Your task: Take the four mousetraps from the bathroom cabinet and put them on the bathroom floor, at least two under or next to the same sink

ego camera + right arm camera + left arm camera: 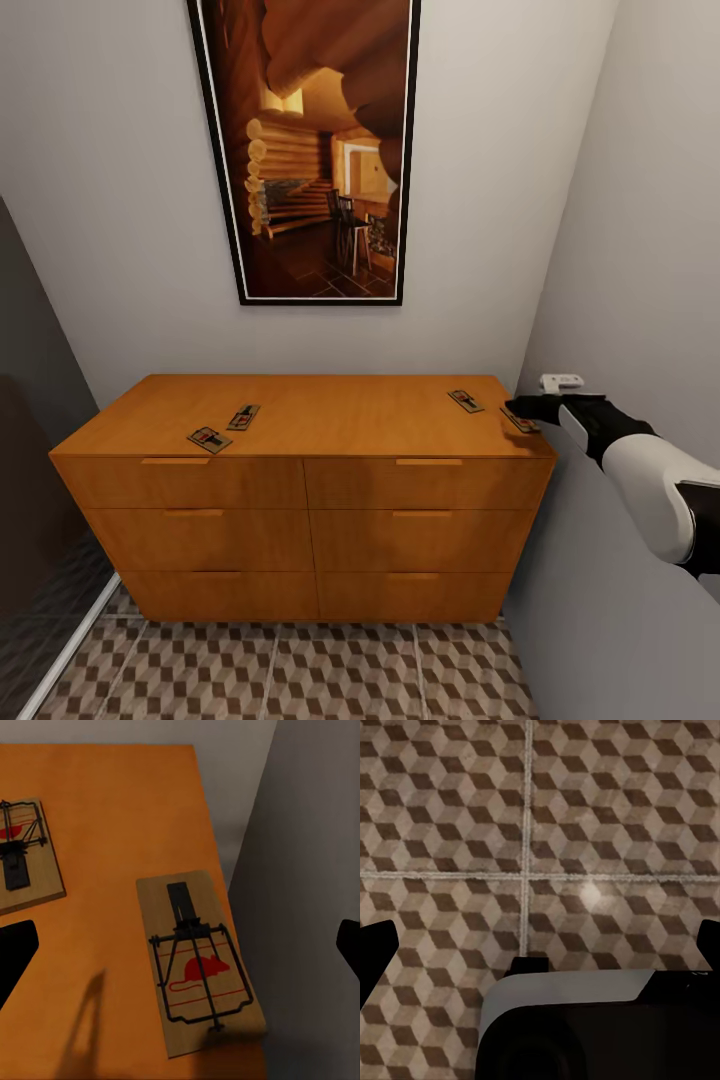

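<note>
Four mousetraps lie on the cabinet (pixel 300 420) worktop. Two sit together far from the right hand (pixel 522 408), toward the opposite end: one (pixel 209 439) by the front edge, one (pixel 243 416) just behind it. Two are at the hand's end: one (pixel 465 401) near the fingertips, and one (pixel 521 421) right beneath the hand at the worktop's corner, partly hidden. The cabinet is one piece with six drawer fronts, in three rows of two. One framed picture (pixel 305 150) hangs on the wall above. One robot arm reaches in, with one hand.
</note>
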You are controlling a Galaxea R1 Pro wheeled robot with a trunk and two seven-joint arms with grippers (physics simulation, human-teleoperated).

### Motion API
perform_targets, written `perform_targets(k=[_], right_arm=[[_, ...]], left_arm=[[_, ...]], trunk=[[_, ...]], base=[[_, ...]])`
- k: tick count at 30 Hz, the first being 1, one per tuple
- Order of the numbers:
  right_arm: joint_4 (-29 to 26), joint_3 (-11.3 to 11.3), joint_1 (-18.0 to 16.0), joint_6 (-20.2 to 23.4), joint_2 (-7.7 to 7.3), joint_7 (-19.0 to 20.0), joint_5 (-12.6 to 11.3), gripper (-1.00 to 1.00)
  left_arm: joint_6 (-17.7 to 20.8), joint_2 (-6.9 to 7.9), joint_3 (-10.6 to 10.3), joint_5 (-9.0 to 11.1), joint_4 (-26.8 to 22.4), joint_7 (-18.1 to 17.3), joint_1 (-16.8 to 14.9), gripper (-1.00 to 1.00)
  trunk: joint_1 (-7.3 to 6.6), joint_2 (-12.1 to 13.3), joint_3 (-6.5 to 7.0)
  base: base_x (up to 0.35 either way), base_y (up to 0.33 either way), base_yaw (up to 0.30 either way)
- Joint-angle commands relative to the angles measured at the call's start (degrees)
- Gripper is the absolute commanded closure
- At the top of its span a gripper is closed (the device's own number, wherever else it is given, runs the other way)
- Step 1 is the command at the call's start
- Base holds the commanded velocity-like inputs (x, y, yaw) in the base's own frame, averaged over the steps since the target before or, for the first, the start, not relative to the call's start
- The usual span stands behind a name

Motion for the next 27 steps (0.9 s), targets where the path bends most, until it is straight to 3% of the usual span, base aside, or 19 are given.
perform_targets(k=[1,27], right_arm=[[-0.1,-0.5,0.0,0.3,0.01,0.3,0.6,-1.00],[0.9,-0.6,0.0,0.3,-0.07,0.2,0.6,-1.00]], left_arm=[[-0.1,-0.03,0.1,-0.3,-0.1,0.3,0.0,-1.00],[-0.1,-0.06,0.1,-0.3,-0.1,0.3,0.0,-1.00]], trunk=[[0.00,0.0,-0.05],[0.00,0.0,-0.05]], base=[[0.000,0.000,0.000],[0.000,0.000,0.000]])
